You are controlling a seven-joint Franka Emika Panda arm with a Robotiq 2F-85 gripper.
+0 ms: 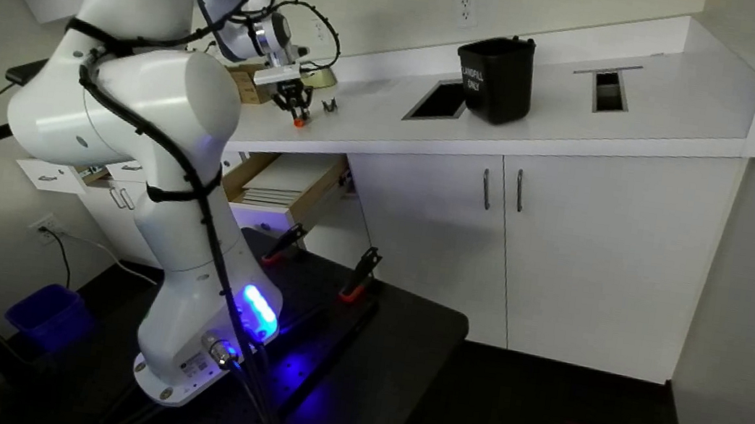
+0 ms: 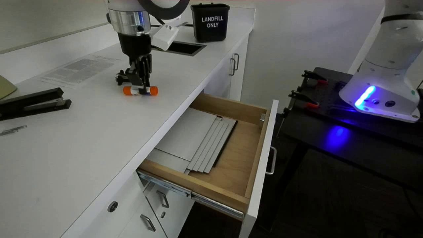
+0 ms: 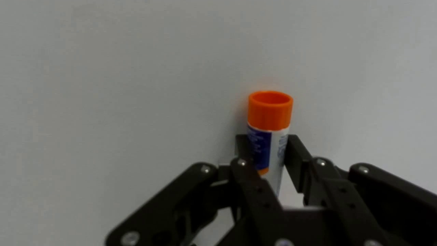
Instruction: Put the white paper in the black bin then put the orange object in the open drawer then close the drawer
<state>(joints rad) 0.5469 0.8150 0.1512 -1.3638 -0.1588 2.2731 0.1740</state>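
Glue stick (image 3: 268,135): the orange object, lying level; resting on the bench (image 2: 82,158) or just above it, which cannot be told.
Pincer (image 3: 268,150): closed onto the stick's body, a finger each side; a straight lift would keep it level.
Bench edge (image 2: 164,129): to be cleared before any lowering.
Drawer (image 2: 239,152): pulled out; the bare wood beside its front suits a low release.
Panels (image 2: 186,132): best avoided; a round stick could roll off them.
Black bin (image 2: 210,31): farther along the bench, inside hidden; not needed for this step.
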